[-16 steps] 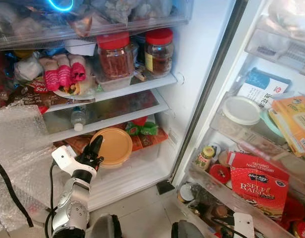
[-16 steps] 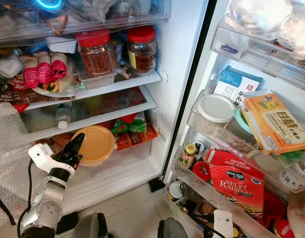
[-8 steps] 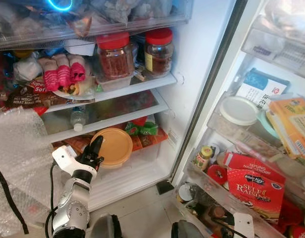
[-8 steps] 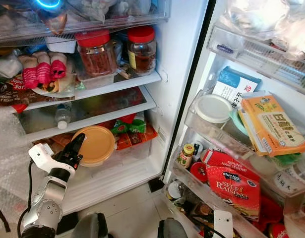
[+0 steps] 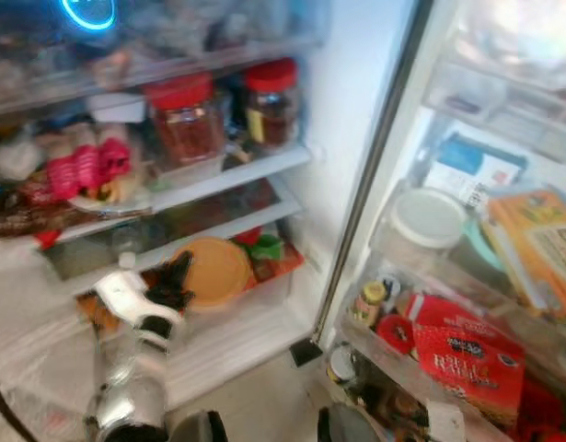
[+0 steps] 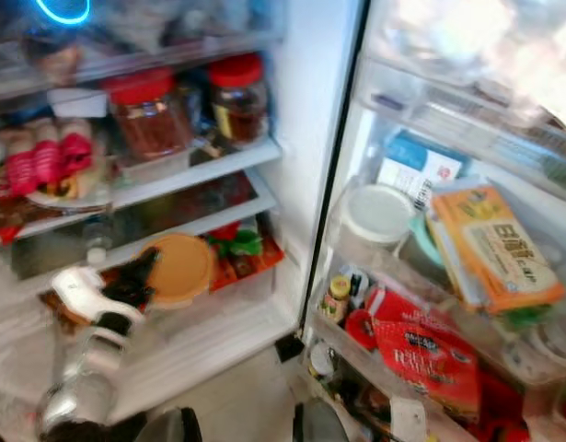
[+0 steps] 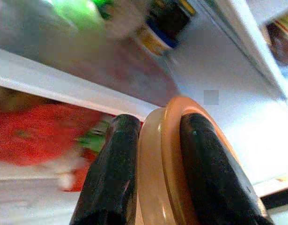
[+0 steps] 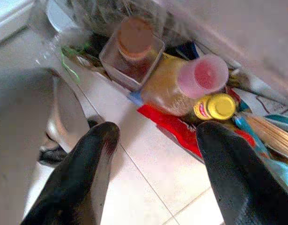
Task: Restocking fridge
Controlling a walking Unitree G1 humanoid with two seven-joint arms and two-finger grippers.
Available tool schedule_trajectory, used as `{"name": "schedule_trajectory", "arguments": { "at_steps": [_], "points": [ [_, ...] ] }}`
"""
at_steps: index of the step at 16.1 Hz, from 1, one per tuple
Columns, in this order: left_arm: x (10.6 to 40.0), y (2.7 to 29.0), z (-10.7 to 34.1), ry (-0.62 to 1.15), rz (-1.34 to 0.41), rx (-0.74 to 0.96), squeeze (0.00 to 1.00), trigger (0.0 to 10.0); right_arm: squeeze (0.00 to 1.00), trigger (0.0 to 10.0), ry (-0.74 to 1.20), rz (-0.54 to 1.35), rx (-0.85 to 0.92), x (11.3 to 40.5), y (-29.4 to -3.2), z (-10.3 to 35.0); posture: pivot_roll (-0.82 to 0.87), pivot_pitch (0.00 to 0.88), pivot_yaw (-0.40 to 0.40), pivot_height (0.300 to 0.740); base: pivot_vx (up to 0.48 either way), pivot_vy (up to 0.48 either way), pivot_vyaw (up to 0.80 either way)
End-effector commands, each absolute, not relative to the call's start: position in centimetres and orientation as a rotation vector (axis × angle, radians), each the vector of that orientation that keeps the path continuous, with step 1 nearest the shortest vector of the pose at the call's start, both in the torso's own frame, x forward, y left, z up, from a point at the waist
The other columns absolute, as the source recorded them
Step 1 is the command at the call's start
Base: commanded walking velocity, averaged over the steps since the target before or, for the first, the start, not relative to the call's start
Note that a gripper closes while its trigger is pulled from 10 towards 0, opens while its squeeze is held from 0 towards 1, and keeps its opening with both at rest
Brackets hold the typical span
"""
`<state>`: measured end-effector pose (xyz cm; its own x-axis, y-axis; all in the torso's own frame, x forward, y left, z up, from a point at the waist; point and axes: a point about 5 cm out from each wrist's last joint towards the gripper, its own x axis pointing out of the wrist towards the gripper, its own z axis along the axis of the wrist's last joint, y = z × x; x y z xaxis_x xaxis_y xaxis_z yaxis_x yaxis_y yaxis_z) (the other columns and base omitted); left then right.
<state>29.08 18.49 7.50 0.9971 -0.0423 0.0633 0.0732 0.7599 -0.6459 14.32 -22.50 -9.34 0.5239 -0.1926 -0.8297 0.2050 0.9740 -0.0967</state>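
Round orange plastic lidded container (image 5: pixel 212 270), probably light, stiff and smooth, tilted on edge in the fridge's lowest compartment below the glass shelf (image 5: pixel 200 216). Pinched at its rim by left gripper (image 7: pixel 152 154); firm hold there best. Right gripper (image 8: pixel 155 154) spread wide, empty.

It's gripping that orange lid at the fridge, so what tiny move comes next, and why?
Probably ease the orange lidded container deeper onto the bottom shelf. The left tool pinches its rim, and it sits at the shelf's front beside the red packets.
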Motion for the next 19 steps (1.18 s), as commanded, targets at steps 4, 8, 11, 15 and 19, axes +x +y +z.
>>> {"name": "schedule_trajectory", "arguments": {
  "at_steps": [4, 8, 11, 15, 19],
  "points": [
    [28.86, 19.28, 7.49, -0.052, -0.053, -0.688, 0.00, 10.0, 0.00, 10.0, 0.938, -0.256, 0.003, 15.67, -23.23, -8.59, -0.17, 0.092, -0.048, 0.645, 0.134, 0.000, 0.00],
    [28.88, 19.29, 7.48, -0.053, -0.053, -0.688, 0.00, 10.0, 0.00, 10.0, 0.938, -0.255, 0.002, 15.67, -23.25, -8.59, -0.17, 0.090, -0.048, 0.645, 0.000, 0.000, 0.00],
    [28.99, 19.25, 7.59, -0.058, -0.055, -0.689, 0.00, 10.0, 0.00, 10.0, 0.938, -0.255, 0.002, 15.67, -23.27, -8.58, -0.17, 0.086, -0.048, 0.645, 0.000, 0.000, 0.00],
    [29.03, 19.17, 7.61, -0.060, -0.059, -0.692, 0.00, 10.0, 0.00, 10.0, 0.937, -0.254, 0.002, 15.68, -23.29, -8.57, -0.17, 0.081, -0.049, 0.645, 0.000, 0.000, 0.00],
    [29.04, 19.19, 7.65, -0.061, -0.060, -0.691, 0.00, 10.0, 0.00, 10.0, 0.937, -0.253, 0.001, 15.74, -23.30, -8.55, -0.17, 0.087, -0.050, 0.645, 0.000, 0.000, 0.00]
  ]
}}
